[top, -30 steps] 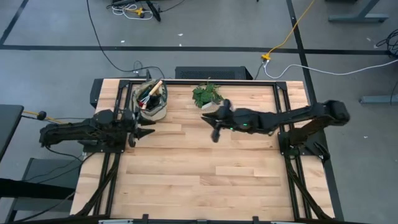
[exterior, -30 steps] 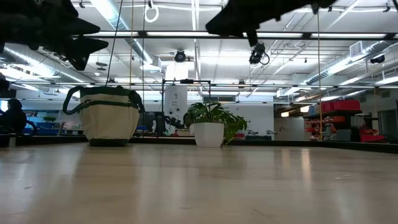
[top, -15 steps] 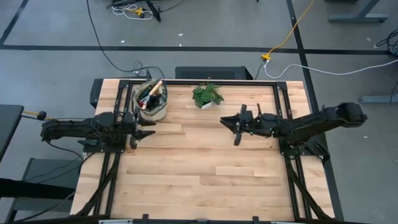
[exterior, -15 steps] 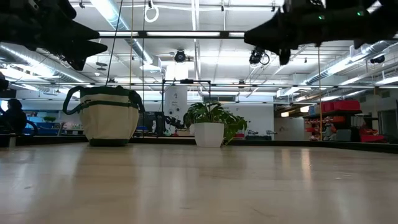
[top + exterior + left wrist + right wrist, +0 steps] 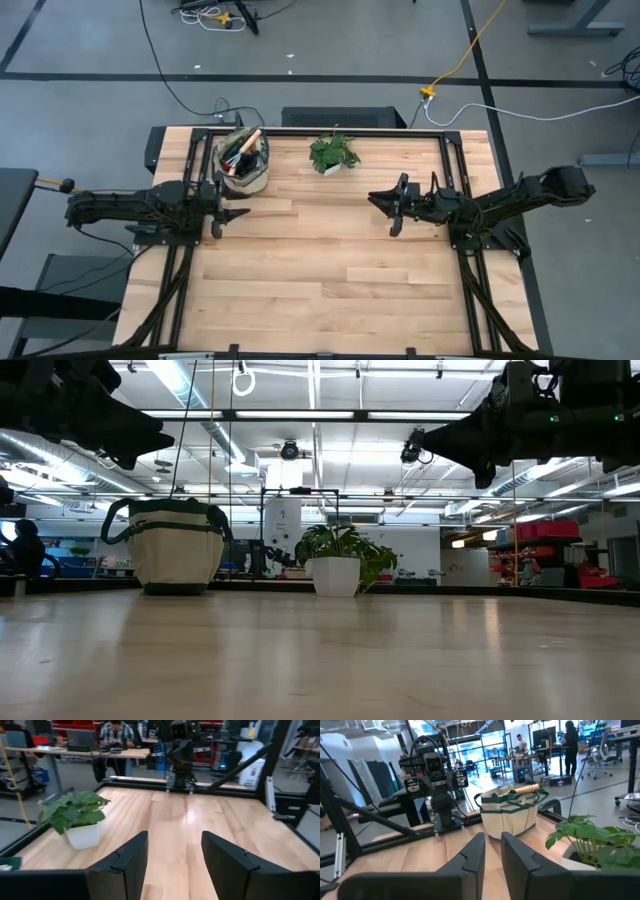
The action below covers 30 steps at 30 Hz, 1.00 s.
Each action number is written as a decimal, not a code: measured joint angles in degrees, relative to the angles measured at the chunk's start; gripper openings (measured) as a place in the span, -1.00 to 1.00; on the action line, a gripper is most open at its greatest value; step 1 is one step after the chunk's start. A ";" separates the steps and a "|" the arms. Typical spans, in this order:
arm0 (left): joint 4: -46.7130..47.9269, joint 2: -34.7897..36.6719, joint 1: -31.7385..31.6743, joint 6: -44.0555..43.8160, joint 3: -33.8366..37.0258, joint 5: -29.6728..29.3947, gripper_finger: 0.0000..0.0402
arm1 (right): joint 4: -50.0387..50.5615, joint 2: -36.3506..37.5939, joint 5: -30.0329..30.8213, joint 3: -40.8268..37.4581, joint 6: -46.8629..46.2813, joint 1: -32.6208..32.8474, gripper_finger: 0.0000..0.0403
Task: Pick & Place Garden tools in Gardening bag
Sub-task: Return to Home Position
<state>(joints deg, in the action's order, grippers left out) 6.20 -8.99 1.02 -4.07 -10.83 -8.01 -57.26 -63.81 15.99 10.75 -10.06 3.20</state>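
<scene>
The beige gardening bag (image 5: 243, 160) with dark trim stands on its base at the table's far left; it also shows in the low view (image 5: 172, 548) and the right wrist view (image 5: 512, 812). Tools stick out of its top, among them a wooden handle (image 5: 249, 137). No tool lies loose on the table. My left gripper (image 5: 240, 208) hovers just in front of the bag, open and empty (image 5: 175, 837). My right gripper (image 5: 378, 203) hovers at the table's right, above the wood, empty, with only a narrow gap between its fingers (image 5: 493, 836).
A leafy plant in a white pot (image 5: 333, 153) stands at the far middle, between the bag and my right gripper. Black frame rails (image 5: 455, 190) run along the table's sides. Bare wood (image 5: 320, 270) fills the near half. People sit at desks beyond the table (image 5: 115, 732).
My right gripper has drawn back from beside the plant toward the table's right edge, staying above the table. The bag and plant have stayed put.
</scene>
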 joint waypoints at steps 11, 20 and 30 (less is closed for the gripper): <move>0.04 0.00 -0.04 0.23 0.00 0.72 -0.05 | 0.73 0.00 0.00 -0.09 -1.39 0.00 -0.69; 0.07 0.00 -0.04 -2.74 0.00 0.74 -0.05 | 0.20 -0.05 0.00 -0.09 -1.51 0.00 -0.69; 0.04 0.00 -0.04 -2.72 0.00 0.74 -0.05 | 0.20 -0.05 0.00 -0.09 -1.51 0.00 -0.69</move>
<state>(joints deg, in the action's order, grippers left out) 6.24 -8.99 0.97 -6.79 -10.83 -7.27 -57.06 -63.86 15.99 10.66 -11.57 3.20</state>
